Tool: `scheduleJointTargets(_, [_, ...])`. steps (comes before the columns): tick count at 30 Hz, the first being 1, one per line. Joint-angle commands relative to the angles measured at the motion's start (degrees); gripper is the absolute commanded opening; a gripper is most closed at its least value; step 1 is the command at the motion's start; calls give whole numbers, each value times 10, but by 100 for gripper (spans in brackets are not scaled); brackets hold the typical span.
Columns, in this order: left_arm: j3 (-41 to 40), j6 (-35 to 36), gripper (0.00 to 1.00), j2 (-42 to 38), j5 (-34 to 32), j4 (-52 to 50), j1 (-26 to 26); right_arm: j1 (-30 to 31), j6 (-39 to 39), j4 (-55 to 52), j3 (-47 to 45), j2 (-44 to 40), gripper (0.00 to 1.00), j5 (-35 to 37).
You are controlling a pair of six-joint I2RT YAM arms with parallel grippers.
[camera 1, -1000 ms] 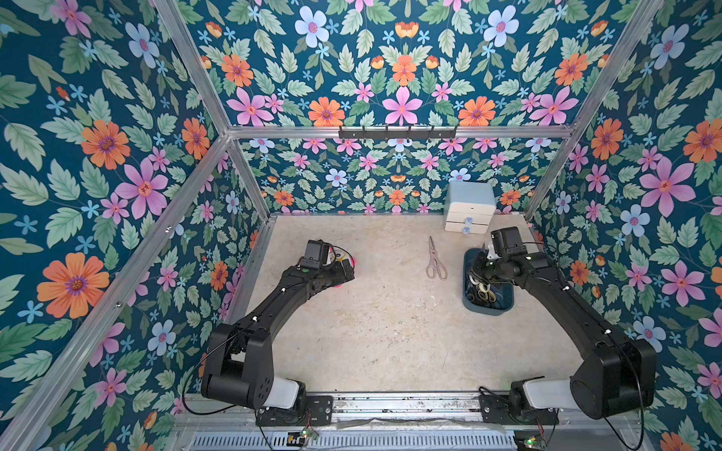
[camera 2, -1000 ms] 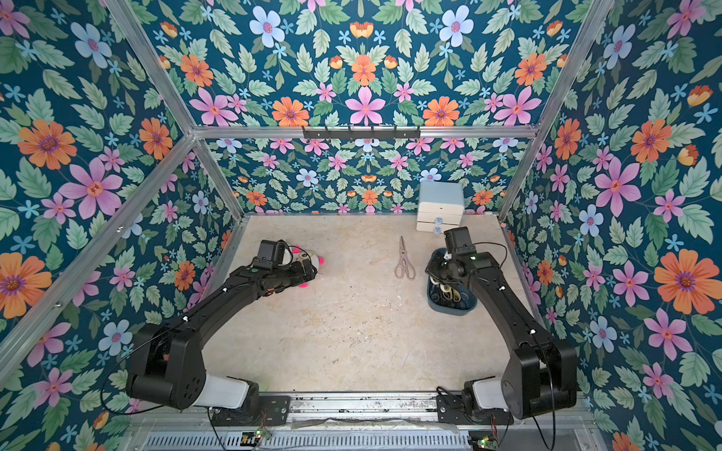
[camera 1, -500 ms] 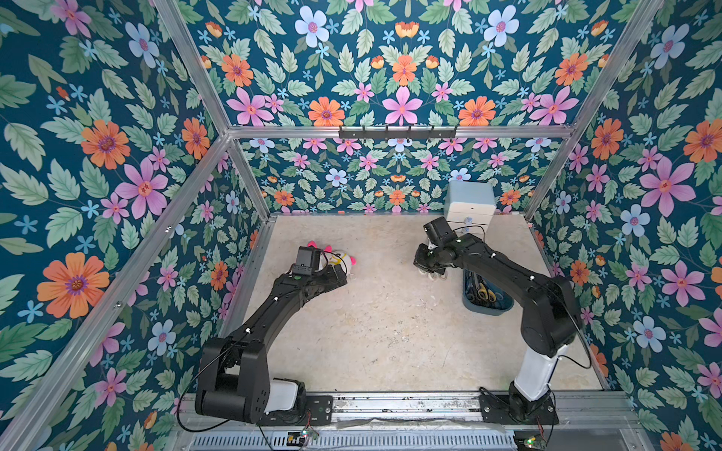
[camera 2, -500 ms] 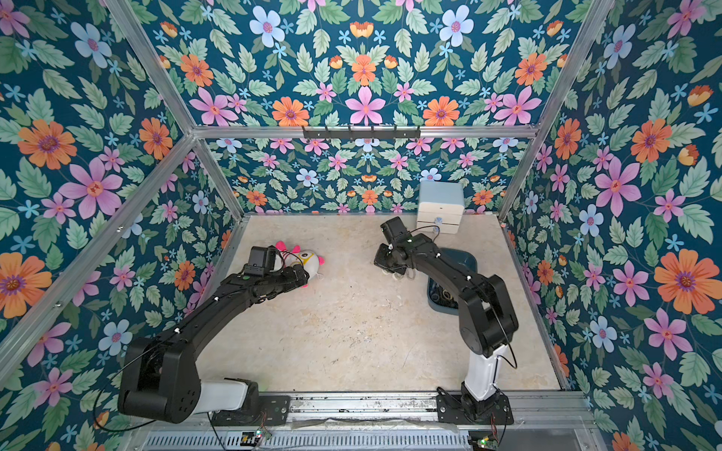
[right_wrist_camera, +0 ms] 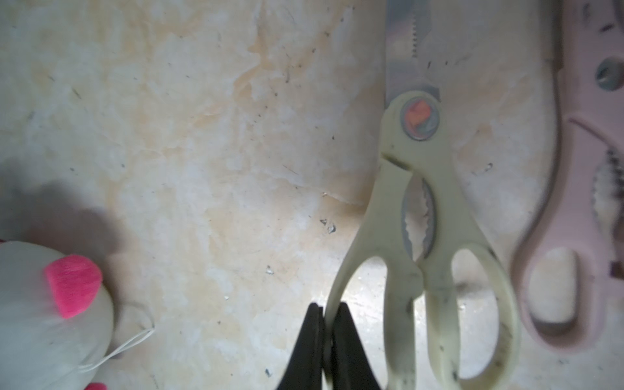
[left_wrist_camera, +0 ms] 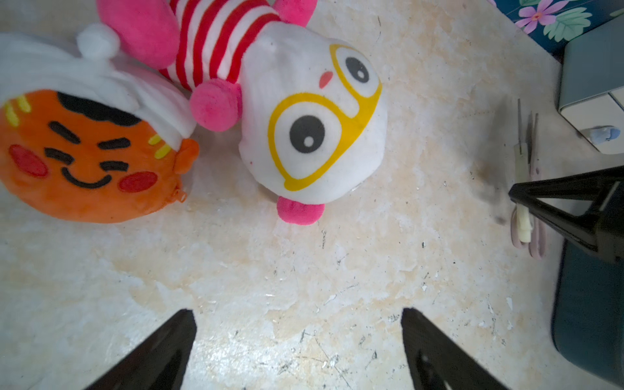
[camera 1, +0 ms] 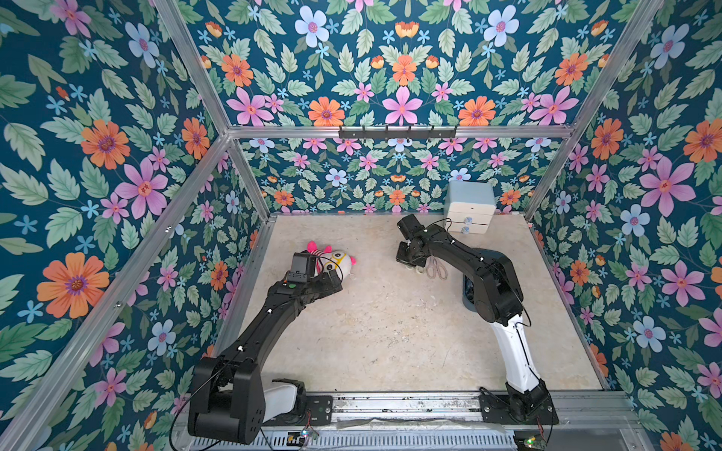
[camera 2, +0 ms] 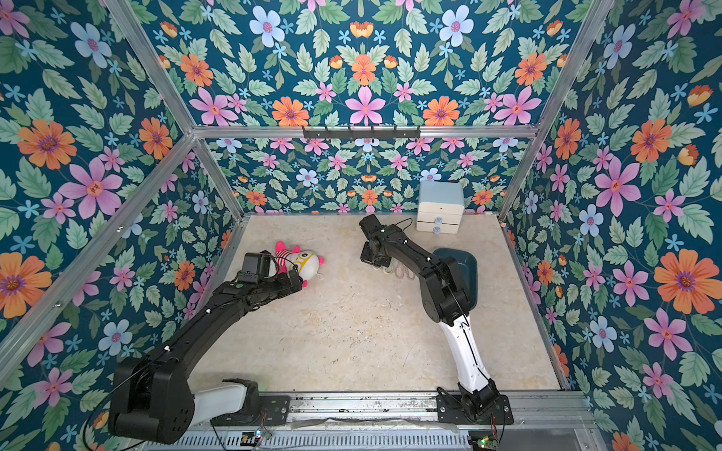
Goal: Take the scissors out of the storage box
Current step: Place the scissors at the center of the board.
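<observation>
On the surface point(camera 1: 390, 332), the storage box point(camera 2: 465, 265) sits by the right edge, its inside hidden behind the right arm. A second ago that arm reached into the box; it has since swung out towards the back middle. Just beside the box lie the pink shears point(right_wrist_camera: 580, 169), and alongside them we now see the cream shears point(right_wrist_camera: 418, 202), one handle loop pinched in the right pincer point(right_wrist_camera: 329, 307). A second pair is out, we judge; release comes next. The left pincer point(left_wrist_camera: 296, 311) hangs spread and empty towards the left edge.

The cream scissors point(right_wrist_camera: 422, 253) and pale-pink scissors point(right_wrist_camera: 574, 202) have grey blades. The box point(camera 2: 467, 269) is dark teal. The white toy point(left_wrist_camera: 314, 128) has yellow rings and red stripes; the orange toy point(left_wrist_camera: 84, 162), red cheeks.
</observation>
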Motion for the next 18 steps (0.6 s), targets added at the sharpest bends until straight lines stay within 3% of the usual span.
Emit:
scheduleJointTargets(1, [-6,6,99,-10,-13,-9,1,2,-2,-16,5,9,0,15])
scheduleJointTargets(13, [-4,12,99,-16,-17,-16,1,8,0,-16,1,36,0,6])
scheduleJointTargets(18, [-1,16,99,-20,-19,-22,1,12,0,-13,5,37,15,4])
